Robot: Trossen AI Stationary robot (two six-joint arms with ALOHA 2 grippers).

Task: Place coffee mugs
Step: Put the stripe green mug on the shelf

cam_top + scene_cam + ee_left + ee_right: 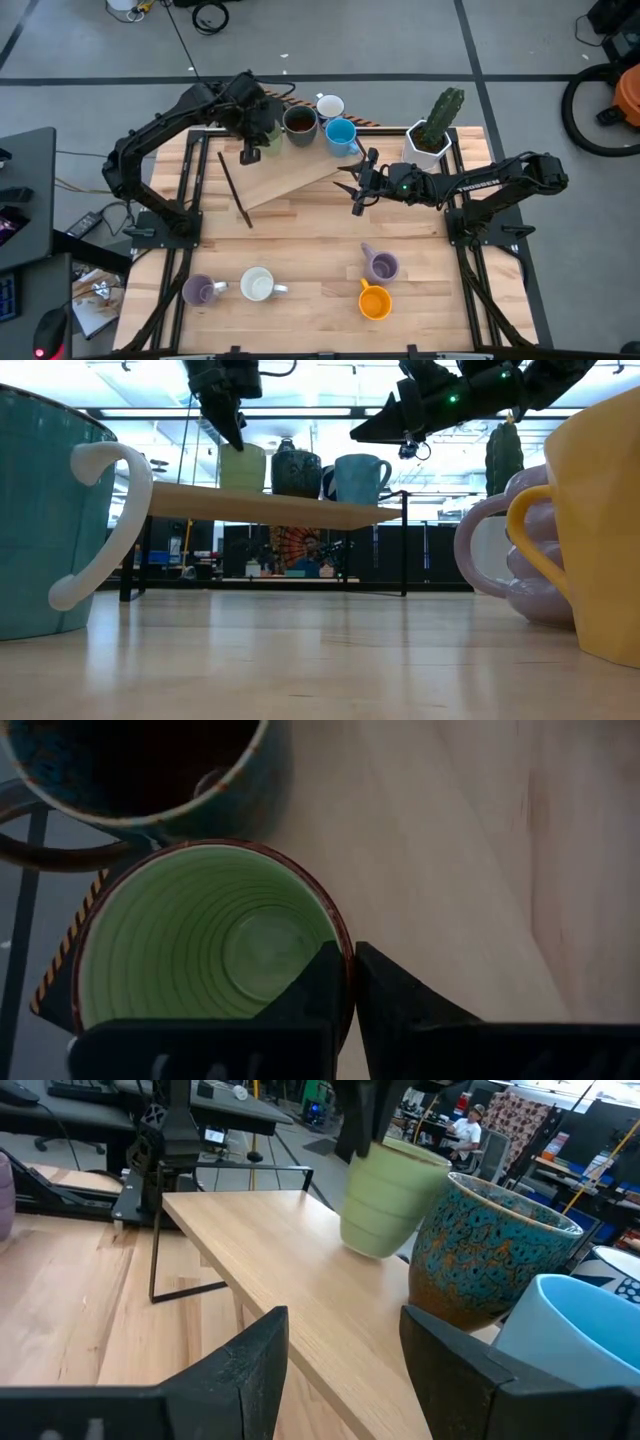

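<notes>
On the raised wooden shelf [290, 170] at the far side stand four mugs in a row: the green mug [262, 128], the dark brown mug [299, 122], a white mug [329, 106] and the blue mug [341, 134]. The left gripper [250, 140] is pinched on the green mug's rim, which looks just set down. The right gripper [357, 185] hovers empty, jaws partly apart, near the shelf's right end. Four remain on the near table [320, 230]: two purple mugs [381, 265], another white mug [258, 285] and the orange mug [374, 301]. About halfway, I'd judge.
</notes>
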